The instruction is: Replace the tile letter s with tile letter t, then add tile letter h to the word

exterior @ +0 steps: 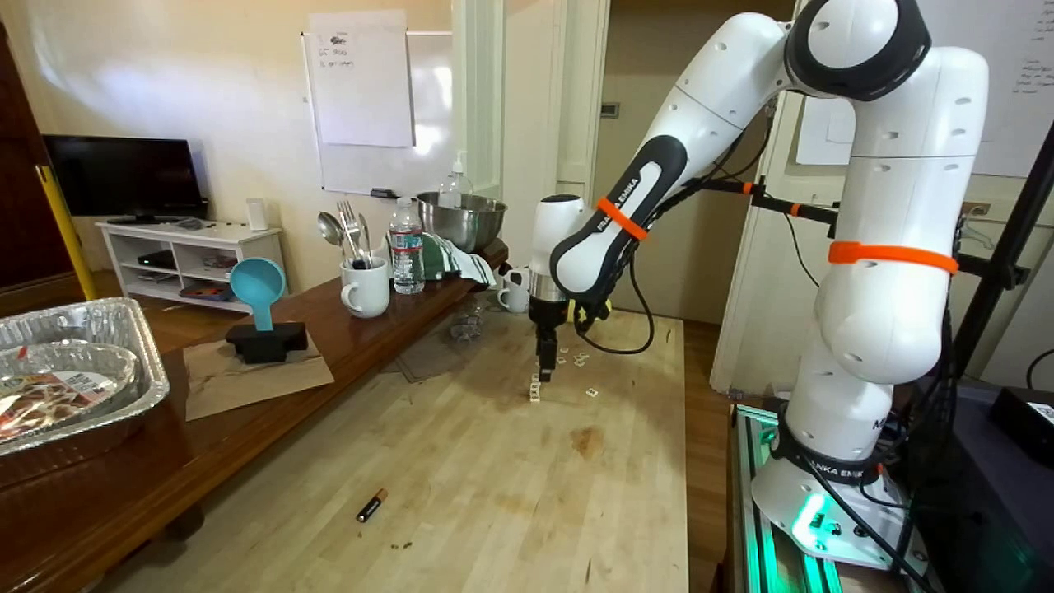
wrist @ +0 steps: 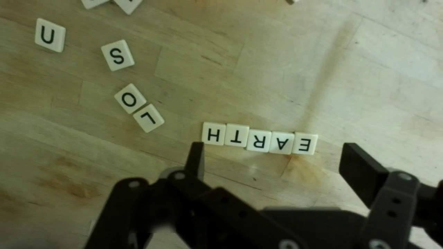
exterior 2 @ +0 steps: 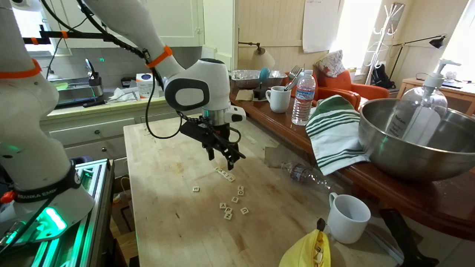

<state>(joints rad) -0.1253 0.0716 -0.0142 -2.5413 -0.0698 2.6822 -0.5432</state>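
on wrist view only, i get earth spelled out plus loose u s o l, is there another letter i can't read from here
Observer: Yes, an exterior view shows a lone tile that looks like a W, lying apart from the EARTH row.
Operator: ok, anything out there that could roll
Observer: Possibly. A battery lies on the tabletop in an exterior view.
Operator: and what colour is the base light
Observer: Green, in both exterior views.
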